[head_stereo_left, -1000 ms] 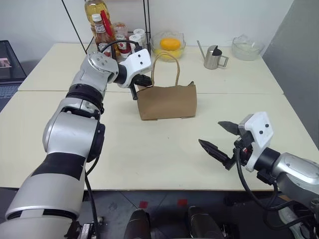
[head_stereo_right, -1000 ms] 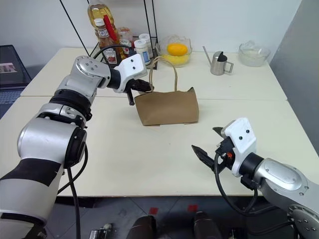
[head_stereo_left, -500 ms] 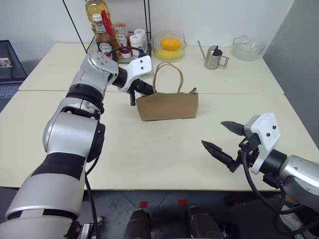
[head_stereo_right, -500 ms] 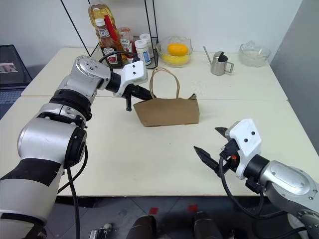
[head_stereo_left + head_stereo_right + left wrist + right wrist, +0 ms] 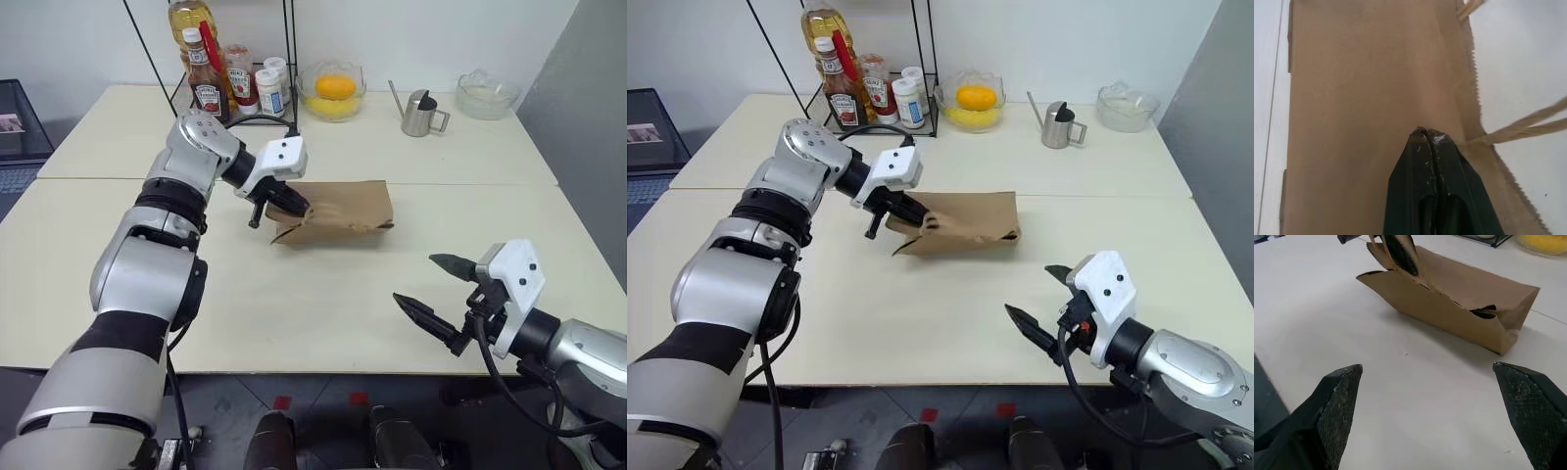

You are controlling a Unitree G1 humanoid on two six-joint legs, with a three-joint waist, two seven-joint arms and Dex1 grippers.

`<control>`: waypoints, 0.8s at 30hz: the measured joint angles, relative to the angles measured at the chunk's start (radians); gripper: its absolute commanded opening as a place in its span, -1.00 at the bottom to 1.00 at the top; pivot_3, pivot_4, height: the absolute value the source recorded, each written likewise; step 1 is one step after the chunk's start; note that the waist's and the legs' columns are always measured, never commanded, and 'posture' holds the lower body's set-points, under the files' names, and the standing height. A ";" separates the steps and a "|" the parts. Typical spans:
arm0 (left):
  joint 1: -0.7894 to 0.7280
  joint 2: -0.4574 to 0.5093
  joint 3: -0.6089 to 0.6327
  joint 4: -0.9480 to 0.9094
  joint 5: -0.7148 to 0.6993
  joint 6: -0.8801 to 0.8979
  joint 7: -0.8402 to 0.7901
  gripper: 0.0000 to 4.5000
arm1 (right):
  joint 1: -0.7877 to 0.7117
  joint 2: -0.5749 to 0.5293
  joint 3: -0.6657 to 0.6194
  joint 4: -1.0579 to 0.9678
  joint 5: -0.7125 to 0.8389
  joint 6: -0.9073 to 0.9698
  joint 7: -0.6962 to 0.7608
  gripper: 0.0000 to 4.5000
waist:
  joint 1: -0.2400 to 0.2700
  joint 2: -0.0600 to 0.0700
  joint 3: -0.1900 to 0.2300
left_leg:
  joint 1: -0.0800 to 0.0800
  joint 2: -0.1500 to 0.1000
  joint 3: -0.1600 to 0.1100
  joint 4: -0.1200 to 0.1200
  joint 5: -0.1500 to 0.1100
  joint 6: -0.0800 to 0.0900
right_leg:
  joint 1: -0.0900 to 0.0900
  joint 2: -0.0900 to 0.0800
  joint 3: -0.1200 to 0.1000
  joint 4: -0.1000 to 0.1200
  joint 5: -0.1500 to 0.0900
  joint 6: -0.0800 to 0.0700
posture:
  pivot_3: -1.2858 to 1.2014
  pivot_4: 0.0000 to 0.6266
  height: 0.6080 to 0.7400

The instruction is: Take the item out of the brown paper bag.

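Brown paper bag (image 5: pixel 338 211) now tipped over

arms: silver shells, black joints | wrists: white housings | cables: black, looped | fingers: black, pointed

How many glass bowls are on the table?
2. One glass bowl holding yellow fruit stands at the table's far edge beside the wire rack; the other glass bowl stands at the far right corner, past the metal pitcher.
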 measured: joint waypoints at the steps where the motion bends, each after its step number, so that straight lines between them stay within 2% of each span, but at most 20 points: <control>1: 0.028 0.017 -0.041 -0.055 -0.042 0.020 0.000 -1.00 | 0.012 -0.010 0.002 0.000 -0.001 -0.015 0.001 0.99 | 0.000 0.000 0.000 | 0.000 0.000 0.000 0.000 0.000 0.000 | 0.000 0.000 0.000 0.000 0.000 0.000 | 0.03 -0.52 1.00; 7: 0.148 0.158 -0.239 -0.353 -0.255 0.135 -0.001 -1.00 | 0.067 -0.056 0.024 -0.001 -0.005 -0.081 0.003 0.99 | -0.002 0.000 0.000 | 0.000 0.001 -0.001 0.001 0.000 0.000 | 0.000 0.000 0.000 0.001 0.000 0.000 | 0.03 -0.52 1.00; 11: 0.177 0.240 -0.301 -0.504 -0.349 0.189 -0.002 -1.00 | 0.107 -0.090 0.029 -0.001 -0.016 -0.120 0.012 0.99 | 0.000 0.000 0.000 | 0.000 0.000 -0.001 0.003 0.000 0.000 | 0.001 0.000 0.000 0.002 0.000 0.000 | 0.03 -0.52 1.00; 16: 0.187 0.252 -0.305 -0.566 -0.376 0.199 -0.002 -1.00 | 0.127 -0.110 0.042 -0.001 -0.061 -0.171 0.025 0.99 | 0.002 0.000 0.000 | 0.000 0.000 -0.002 0.005 0.000 0.000 | 0.002 0.000 0.000 0.002 0.000 0.000 | 0.03 -0.52 1.00; 19: 0.234 0.292 -0.277 -0.668 -0.438 0.188 -0.001 -1.00 | 0.163 -0.144 0.067 -0.001 -0.130 -0.213 0.057 0.99 | 0.002 0.000 0.000 | 0.000 0.001 -0.002 0.005 0.000 0.000 | 0.002 0.001 0.000 0.002 0.000 0.000 | 0.03 -0.52 1.00; 24: 0.333 0.420 -0.265 -0.879 -0.557 0.168 -0.002 -1.00 | 0.195 -0.160 0.106 -0.001 -0.210 -0.245 0.097 0.99 | 0.001 0.000 0.000 | 0.002 0.001 -0.002 0.007 0.000 0.000 | 0.003 0.001 0.000 0.004 0.000 0.000 | 0.03 -0.52 1.00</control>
